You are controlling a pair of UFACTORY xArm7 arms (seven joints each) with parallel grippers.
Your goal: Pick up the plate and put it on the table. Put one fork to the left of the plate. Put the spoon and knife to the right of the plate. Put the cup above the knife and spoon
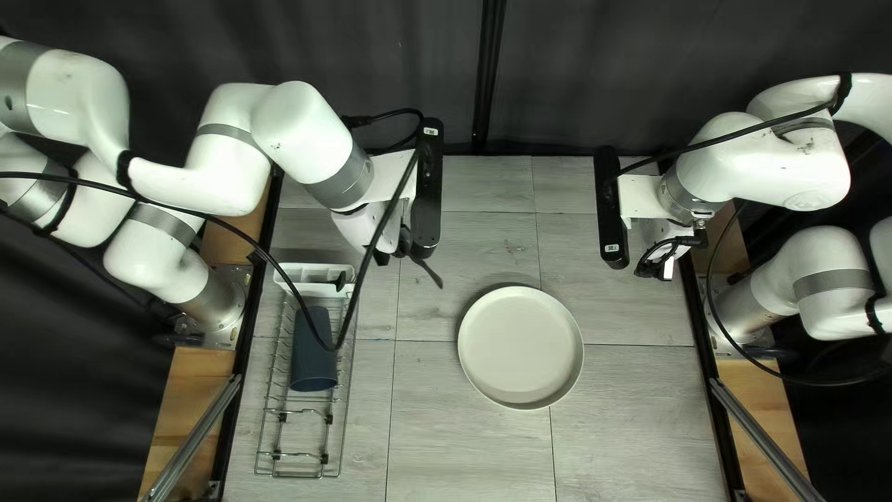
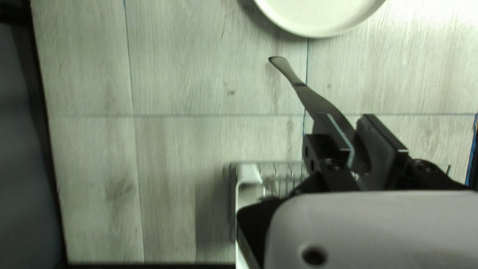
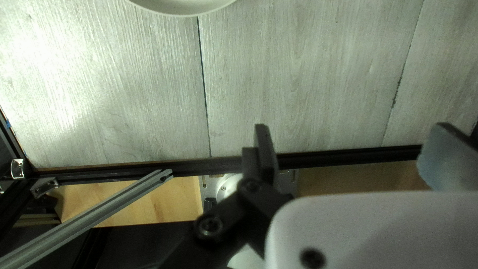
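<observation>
The black left claw (image 2: 346, 118), nearly closed, grips a slender dark metal utensil (image 2: 285, 70) near one end, presumably for laying beside the round cream plate (image 1: 520, 347); the black right claw (image 3: 351, 126) gapes empty.

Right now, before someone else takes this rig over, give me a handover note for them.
Left gripper: shut on a dark piece of cutlery, held above the table; its type is unclear.
Right gripper: open, holding nothing.
Things: the plate is on the table; the dark blue cup lies in the wire dish rack.
Done: plate placed.
Left to do: fork to the plate's left, spoon and knife to its right, cup above those two. The held piece is likely next.
</observation>
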